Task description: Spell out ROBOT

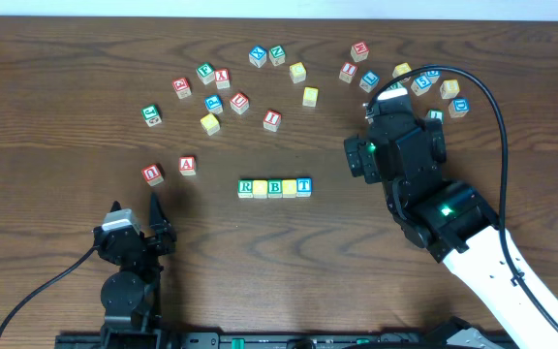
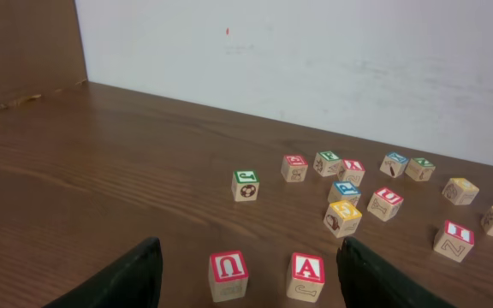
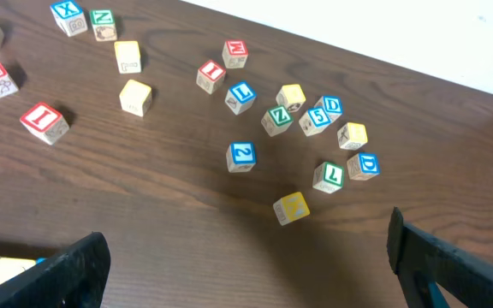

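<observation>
My left gripper [image 2: 251, 248] stands partly open and empty. The red U block [image 2: 228, 275] and red A block [image 2: 306, 275] sit just ahead, at its 12 o'clock. My right gripper [image 3: 246, 252] is spread wide, holding nothing, with a yellow block [image 3: 291, 207] at its 12 o'clock. Overhead, the row of blocks [image 1: 274, 187] lies mid-table, at 8 o'clock from the right gripper. The blocks touch, reading R, B, T with yellow faces between.

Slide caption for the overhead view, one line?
Block row showing R, B, T mid-table; left gripper open near U block and A block; right arm by scattered blocks.
</observation>
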You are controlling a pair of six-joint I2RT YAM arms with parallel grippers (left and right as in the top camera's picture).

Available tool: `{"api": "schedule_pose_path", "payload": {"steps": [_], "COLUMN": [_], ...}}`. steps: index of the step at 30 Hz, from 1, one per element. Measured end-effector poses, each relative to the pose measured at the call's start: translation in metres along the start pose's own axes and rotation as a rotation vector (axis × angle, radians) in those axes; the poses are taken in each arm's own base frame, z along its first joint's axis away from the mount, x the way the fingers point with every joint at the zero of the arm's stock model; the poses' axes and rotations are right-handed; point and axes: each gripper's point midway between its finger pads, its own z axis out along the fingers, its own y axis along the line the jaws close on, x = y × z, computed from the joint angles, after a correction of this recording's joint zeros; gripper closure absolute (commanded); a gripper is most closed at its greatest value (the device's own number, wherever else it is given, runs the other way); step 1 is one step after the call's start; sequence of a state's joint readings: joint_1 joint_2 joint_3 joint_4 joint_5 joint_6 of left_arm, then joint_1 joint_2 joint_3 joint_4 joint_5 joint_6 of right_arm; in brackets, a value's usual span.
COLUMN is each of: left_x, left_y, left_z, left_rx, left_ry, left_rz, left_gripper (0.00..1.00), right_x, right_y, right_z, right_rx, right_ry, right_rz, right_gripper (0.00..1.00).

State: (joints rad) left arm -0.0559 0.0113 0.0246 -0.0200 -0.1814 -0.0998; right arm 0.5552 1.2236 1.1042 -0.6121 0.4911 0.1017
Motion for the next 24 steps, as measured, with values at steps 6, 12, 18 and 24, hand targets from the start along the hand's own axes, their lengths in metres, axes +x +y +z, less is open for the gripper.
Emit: {"api": "schedule_pose_path", "payload": {"steps": [6,12,18,24], "left_x": [0.000,0.000,0.000,0.000], "left_y": [0.000,0.000,0.000,-0.001], "left_z": [0.000,0.000,0.000,0.000], "left_rx": [0.000,0.000,0.002,0.003], "left_ry": [0.000,0.000,0.001,0.003], "left_rz": [0.000,0.000,0.000,0.001], "left_gripper": [0.36,0.36,0.36,0.36], "right_x": [0.004,-0.025,-0.055,-0.011], "right_y": [0.000,-0.008,-0.037,-0.065], "right_z": [0.000,-0.003,-0.022,-0.024], "right_rx": [0.002,-0.001,-0.029,-0.033], "right_ry": [0.014,-0.103,-0.361,-0.485], "right_rz": [-0.008,0.080,0.219,0.271], "right_gripper": [0.01,0.01,0.01,0.01]}}
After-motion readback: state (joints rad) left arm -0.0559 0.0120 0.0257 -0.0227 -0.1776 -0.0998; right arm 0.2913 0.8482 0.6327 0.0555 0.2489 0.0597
